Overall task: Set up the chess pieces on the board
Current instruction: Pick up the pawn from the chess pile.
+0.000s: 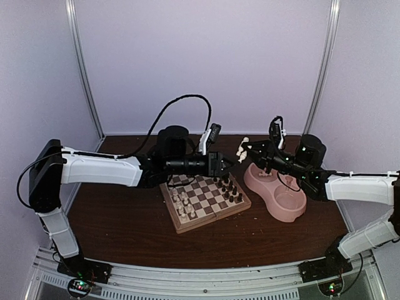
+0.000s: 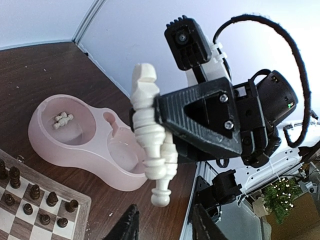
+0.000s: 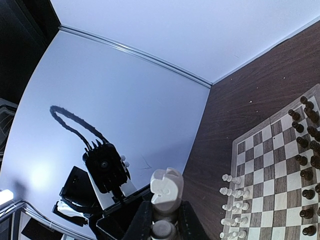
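Closed, at the right gripper, on 2 tall cream-white turned chess pieces side by side, with black ribbed fingers pinching their waists from 2 sides. Looks like 2 figurines pressed together. Hang in the air past the far right corner of the square wooden chessboard with light and dark brown checks, near the far end of the pink double bowl, touching neither.

Lie crosswise to the fingers, long axes roughly top to bottom in the left wrist view, slotted head uppermost and leaning left, small knob lowest. Would need bringing upright before meeting a square.

Probably weigh next to nothing: stiff, smooth, rounded, so apt to swivel or slip in a 2-point pinch. Best taken at the narrow waist rather than the bulbous head; likely to topple on their small feet if released tilted.

Further out, part open and holding nothing at the left gripper, aimed toward the held pieces from over the board's far edge. Beyond, small cream-white pieces standing along the board's left side, dark brown-black pieces along its right, and a few more cream figurines lying in 1 compartment of the bowl.
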You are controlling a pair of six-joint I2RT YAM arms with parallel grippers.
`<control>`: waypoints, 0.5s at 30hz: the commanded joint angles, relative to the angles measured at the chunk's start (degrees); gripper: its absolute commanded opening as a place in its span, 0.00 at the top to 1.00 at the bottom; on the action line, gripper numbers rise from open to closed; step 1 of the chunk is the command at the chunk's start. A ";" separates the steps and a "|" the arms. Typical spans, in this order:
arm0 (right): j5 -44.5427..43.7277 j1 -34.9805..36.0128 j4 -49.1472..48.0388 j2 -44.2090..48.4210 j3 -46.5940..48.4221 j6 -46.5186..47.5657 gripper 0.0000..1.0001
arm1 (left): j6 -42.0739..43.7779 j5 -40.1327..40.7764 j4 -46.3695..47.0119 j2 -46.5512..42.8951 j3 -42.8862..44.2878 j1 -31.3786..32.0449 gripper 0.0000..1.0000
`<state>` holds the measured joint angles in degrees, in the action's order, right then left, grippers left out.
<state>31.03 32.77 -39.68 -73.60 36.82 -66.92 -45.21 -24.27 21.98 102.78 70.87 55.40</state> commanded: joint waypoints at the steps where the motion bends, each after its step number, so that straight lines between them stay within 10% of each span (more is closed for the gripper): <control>1: -0.32 0.44 -3.94 0.14 -0.52 -1.24 0.94 | -0.77 -0.41 3.77 0.97 2.06 0.11 0.63; 10: 0.08 0.45 -5.29 -0.56 -0.49 -1.99 0.93 | -0.92 -0.44 -0.45 2.82 5.49 0.07 0.68; 15: 0.00 0.45 -5.93 -0.59 -0.75 -2.28 0.94 | -0.80 -0.87 -0.72 2.90 5.76 0.15 0.87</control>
<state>31.05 32.84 -42.44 -74.08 36.67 -68.79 -46.15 -24.40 20.80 104.79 74.76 55.40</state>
